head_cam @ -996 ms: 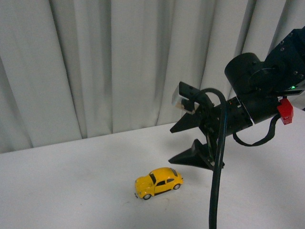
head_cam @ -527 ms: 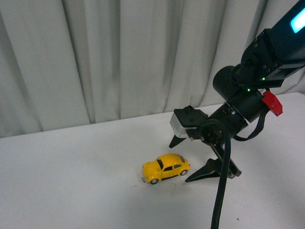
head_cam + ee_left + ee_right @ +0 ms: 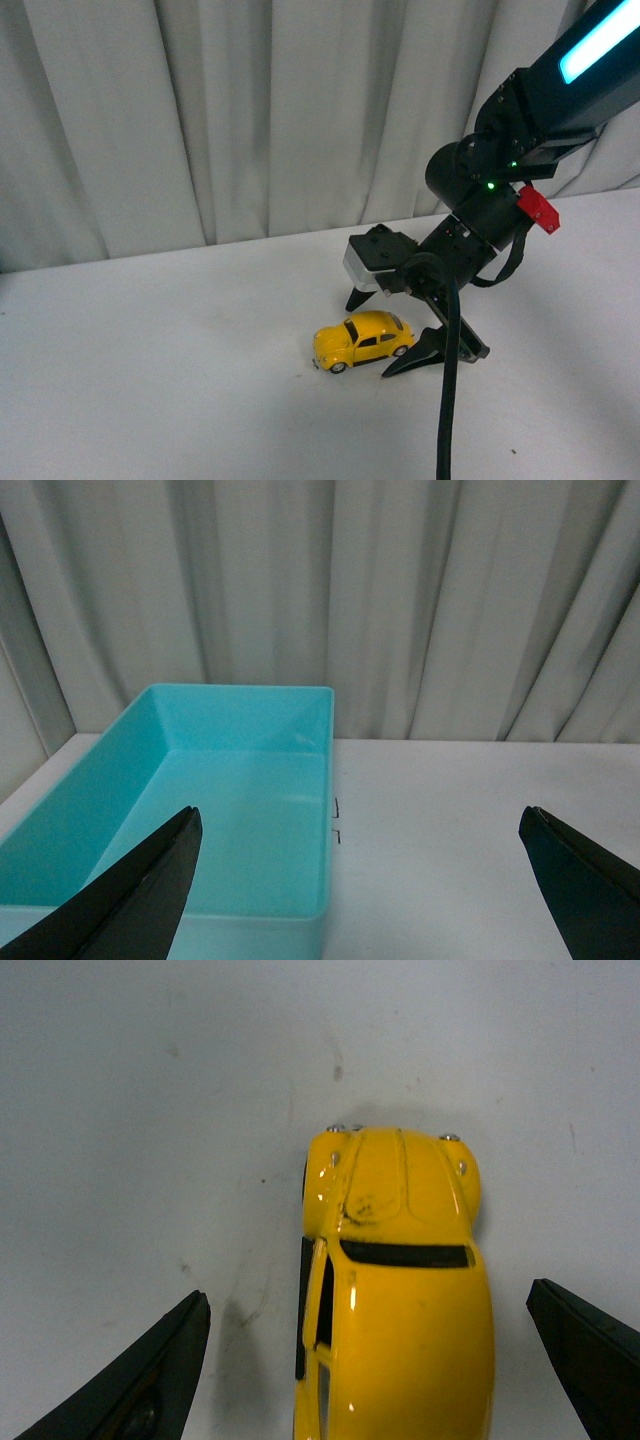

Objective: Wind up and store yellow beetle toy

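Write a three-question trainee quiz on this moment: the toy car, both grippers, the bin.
1. True or false: the right gripper is shut on the yellow beetle toy.
2. What does the left wrist view show beyond the open left gripper? A) a turquoise bin B) a red cup C) a second car
3. Where does the toy stand?

Key:
1. False: its jaws are open, one on each side of the toy.
2. A.
3. On the white table, not in the bin.
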You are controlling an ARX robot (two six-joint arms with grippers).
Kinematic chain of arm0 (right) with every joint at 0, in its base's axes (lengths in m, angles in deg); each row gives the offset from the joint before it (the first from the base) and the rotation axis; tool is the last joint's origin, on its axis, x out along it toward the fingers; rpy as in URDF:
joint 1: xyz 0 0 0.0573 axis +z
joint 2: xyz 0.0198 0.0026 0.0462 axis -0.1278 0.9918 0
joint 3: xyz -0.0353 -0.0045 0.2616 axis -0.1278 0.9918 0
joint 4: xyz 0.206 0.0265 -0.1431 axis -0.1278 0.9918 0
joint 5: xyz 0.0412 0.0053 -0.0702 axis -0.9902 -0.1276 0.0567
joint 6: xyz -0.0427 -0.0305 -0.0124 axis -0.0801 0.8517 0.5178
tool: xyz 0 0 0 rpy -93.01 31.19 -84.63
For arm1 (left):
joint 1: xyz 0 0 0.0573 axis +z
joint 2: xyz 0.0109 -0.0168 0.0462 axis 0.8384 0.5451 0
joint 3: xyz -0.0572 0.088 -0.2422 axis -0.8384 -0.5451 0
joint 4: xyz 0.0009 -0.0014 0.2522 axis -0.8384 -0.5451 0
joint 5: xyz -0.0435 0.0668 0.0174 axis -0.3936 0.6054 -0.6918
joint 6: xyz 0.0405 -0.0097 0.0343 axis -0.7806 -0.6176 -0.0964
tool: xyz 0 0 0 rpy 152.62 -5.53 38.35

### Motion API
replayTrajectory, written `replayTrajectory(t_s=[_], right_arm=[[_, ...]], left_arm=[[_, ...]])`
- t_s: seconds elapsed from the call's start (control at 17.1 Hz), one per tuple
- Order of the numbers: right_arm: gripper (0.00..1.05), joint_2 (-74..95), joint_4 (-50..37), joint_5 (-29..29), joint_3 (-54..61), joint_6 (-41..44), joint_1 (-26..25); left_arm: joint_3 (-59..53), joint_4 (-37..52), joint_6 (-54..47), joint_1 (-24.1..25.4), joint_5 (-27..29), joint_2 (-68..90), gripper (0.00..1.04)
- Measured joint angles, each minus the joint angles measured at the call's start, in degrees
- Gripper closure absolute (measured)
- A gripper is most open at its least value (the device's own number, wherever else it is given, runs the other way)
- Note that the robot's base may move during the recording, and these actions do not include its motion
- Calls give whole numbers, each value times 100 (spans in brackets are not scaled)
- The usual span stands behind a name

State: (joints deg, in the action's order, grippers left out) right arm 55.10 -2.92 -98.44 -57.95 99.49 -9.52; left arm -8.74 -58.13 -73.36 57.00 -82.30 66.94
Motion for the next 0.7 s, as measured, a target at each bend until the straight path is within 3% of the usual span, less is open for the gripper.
replayTrajectory(t_s=[0.23,0.29,0.59,0.7], right_arm=[[7,74,-133,79,-107,-28,146],[11,90,-144,94,-107,-68,149],[59,105,-251,136,-85,-369,184],[62,103,-310,105,-57,-579,219]], left_arm=[[0,0,2,0,0,0,7],[0,0,2,0,0,0,7],[0,0,2,0,0,0,7],[0,0,0,0,0,0,7]])
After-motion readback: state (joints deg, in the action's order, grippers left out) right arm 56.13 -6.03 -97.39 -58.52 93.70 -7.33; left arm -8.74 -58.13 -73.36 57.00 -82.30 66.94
